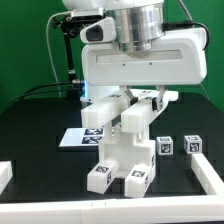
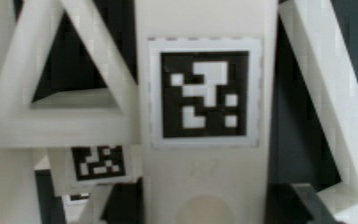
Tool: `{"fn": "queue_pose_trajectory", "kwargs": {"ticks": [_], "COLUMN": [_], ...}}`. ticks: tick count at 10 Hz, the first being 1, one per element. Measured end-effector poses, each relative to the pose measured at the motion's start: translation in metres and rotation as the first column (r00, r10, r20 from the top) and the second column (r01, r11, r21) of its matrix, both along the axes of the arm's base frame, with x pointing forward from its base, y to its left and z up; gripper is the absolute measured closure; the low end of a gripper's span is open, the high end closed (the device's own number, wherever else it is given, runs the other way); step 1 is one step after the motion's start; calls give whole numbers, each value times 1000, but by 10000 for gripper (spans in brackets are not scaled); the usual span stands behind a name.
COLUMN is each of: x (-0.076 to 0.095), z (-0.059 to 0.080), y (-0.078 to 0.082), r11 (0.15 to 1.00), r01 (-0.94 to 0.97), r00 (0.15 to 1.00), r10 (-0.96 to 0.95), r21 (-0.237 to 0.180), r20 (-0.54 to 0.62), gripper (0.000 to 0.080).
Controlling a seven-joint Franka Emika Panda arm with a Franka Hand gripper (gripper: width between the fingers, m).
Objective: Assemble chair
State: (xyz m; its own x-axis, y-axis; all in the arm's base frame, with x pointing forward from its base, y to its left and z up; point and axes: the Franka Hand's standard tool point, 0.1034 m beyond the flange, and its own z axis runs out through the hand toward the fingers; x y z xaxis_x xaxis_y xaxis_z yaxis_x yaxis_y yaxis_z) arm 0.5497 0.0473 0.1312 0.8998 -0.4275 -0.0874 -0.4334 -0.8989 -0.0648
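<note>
Mostly chunky white plastic chair (image 1: 120,152), sq. tags (image 2: 204,95).

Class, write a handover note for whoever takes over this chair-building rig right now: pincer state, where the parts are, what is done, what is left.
Pincer: appears closed on the level tagged piece at the top of the build.
Parts: the partly built chair stands mid-table. Two small tagged blocks lie loose on the exterior view's right.
Done: several chunky pieces look joined.
Left: probably seat the held piece, release, then fit the loose blocks.
</note>
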Motion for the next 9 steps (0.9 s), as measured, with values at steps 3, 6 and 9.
{"fn": "queue_pose_trajectory", "kwargs": {"ticks": [3,6,9], "x": [1,2,3], "z": [0,0,1], "y": [-2,1,2], "r11": [988,989,996], "r01": [-155,-147,-85], "r00": [988,989,996], "r10": [156,147,86], "r21": [-13,-14,-12], "r20": [14,26,37], "gripper": [515,515,515]}}
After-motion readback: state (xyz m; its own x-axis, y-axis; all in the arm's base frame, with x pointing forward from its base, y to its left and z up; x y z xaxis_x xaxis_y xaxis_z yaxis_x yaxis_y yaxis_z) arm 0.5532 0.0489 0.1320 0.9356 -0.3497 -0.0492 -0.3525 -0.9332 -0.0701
